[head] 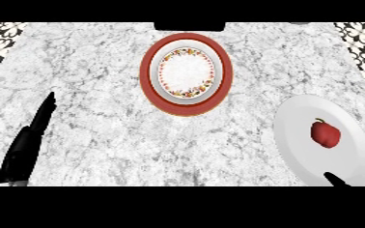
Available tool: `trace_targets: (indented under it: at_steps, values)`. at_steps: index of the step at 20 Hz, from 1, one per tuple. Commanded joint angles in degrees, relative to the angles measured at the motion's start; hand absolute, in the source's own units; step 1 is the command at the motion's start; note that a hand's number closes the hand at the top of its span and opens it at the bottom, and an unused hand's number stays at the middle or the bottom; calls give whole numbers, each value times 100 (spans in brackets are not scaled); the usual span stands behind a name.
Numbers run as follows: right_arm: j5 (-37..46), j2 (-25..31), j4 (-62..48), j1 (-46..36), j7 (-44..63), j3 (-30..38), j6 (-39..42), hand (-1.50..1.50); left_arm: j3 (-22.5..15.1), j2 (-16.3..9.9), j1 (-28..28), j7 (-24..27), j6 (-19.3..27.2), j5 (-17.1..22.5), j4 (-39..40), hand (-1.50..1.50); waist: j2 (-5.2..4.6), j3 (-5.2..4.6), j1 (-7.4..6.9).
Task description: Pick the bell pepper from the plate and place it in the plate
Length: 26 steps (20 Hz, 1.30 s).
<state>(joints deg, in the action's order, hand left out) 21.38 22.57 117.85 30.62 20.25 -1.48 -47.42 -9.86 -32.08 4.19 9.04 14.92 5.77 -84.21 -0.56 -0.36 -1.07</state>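
Looking straight down on the grey-and-white marbled stone desk (107,125). Over at the right edge sits a plain white round plate (299,140), partly cut off by the view's border, and the glossy red bell pepper (325,134) with its short stem lies on it, near the plate's middle.

Near the top centre sits the other dish: a red-rimmed round plate with a white centre and a ring of small flowers (187,73). It stands well apart from the white plate, up and to the left of it.

The left robot hand (32,130) comes in from the lower left, black, long and slim, its fingers straight and held together, pointing up the view and leaning slightly right. It touches nothing; it lies well left of both plates.

The right robot hand (336,179) shows only as a dark tip at the lower right, over the near rim of the white plate, just below the pepper and apart from it. Too little of it shows to tell whether its fingers are spread or curled.
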Motion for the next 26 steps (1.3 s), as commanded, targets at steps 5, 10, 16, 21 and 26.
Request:
trace_targets:
  at_steps: [5,10,16,21,26]
  values:
    - [660,889,357,-877,3034,165,1720,-150,-33,222,-100,123,-6,-157,232,0,16,17,-9]
    - [34,1435,35,-1419,3609,427,2817,-150,104,212,99,230,-96,-171,186,0,46,29,42]
    - [108,1150,-1102,-2188,3371,72,3288,-150,108,387,242,14,-57,-406,-104,0,55,37,56]
    - [-225,1066,-1775,-2292,2662,487,3745,-150,433,457,91,-70,-274,-453,-12,0,56,38,95]
    - [135,530,-2107,-2617,2570,177,3841,-150,425,700,205,-40,-311,-754,-90,0,55,37,75]
